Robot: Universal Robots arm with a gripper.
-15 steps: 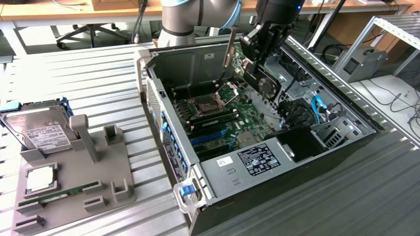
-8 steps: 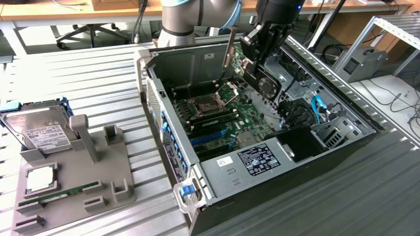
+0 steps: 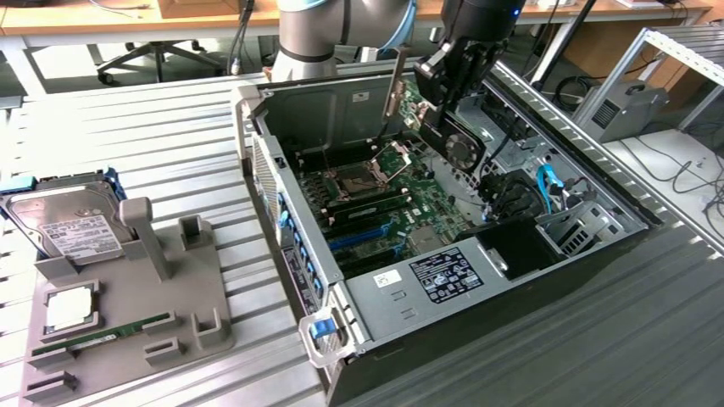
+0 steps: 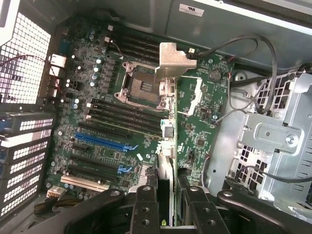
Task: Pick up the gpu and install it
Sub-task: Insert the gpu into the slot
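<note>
The gripper (image 4: 168, 205) is clamped on the gpu (image 3: 462, 146), which hangs edge-down over the middle of the board (image 4: 97, 97), by the socket (image 4: 141, 83). Probably best to keep it upright, edge square to the long blue slot (image 4: 100, 141), bracket toward the case (image 3: 374, 288) wall. Count: one gpu. The tray (image 3: 198, 297) holds one drive (image 3: 68, 225), one RAM stick (image 3: 102, 337) and one CPU (image 3: 70, 309).

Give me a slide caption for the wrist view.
Gripper holds the gpu edge-on over the motherboard inside the open case.
</note>
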